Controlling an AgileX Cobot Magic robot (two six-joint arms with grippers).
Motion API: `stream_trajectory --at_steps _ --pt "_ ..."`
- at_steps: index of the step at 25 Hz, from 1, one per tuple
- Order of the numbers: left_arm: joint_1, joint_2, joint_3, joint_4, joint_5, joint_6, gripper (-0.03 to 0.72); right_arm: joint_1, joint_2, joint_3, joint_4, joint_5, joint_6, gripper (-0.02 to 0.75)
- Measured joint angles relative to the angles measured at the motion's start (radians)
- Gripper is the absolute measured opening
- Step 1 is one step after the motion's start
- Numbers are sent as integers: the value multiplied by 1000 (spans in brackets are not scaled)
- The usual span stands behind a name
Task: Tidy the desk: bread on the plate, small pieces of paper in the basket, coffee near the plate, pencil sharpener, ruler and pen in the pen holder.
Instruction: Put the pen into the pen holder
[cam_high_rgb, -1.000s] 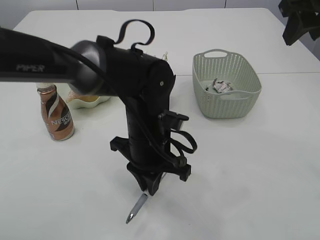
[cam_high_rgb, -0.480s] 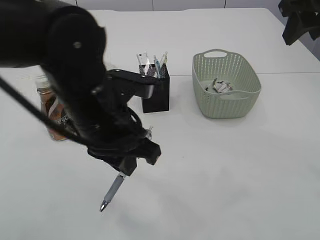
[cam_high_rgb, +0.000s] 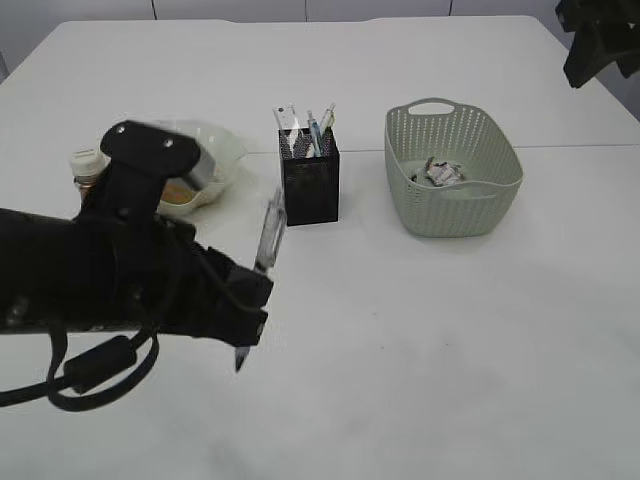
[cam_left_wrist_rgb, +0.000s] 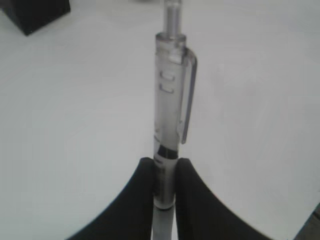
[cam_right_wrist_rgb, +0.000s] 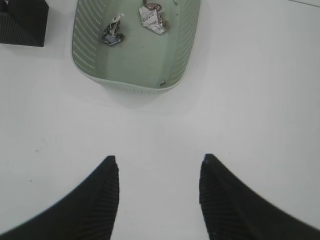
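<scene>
Between the left gripper's (cam_left_wrist_rgb: 162, 175) pinching jaws: one clear pen (cam_left_wrist_rgb: 170, 120), gripped low on the barrel and held off the desk (cam_high_rgb: 450, 350) with its clip end slanting toward the pen holder (cam_high_rgb: 309, 183), a hold that seems meant for carrying it there and dropping it in. Holder already bristles with other items, so the free slot looks narrow; plate (cam_high_rgb: 222, 150) with bread and basket (cam_high_rgb: 455, 200) with paper scraps flank it, while the right gripper (cam_right_wrist_rgb: 159, 192) hangs spread and empty well to the right of the basket.
</scene>
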Motion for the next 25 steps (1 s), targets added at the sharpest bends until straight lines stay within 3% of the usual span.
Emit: stream_trajectory --at_steps 3,9,12,25 --pt "37 15 5 53 -199 0 62 0 0 0 0 -8 0 384" --pt "238 116 -1 75 -620 0 63 0 0 0 0 -18 -1 384" --pt "312 200 -63 75 -708 0 64 0 0 0 0 -25 -1 384" --pt "331 596 -525 133 -691 0 65 0 0 0 0 -48 -1 384"
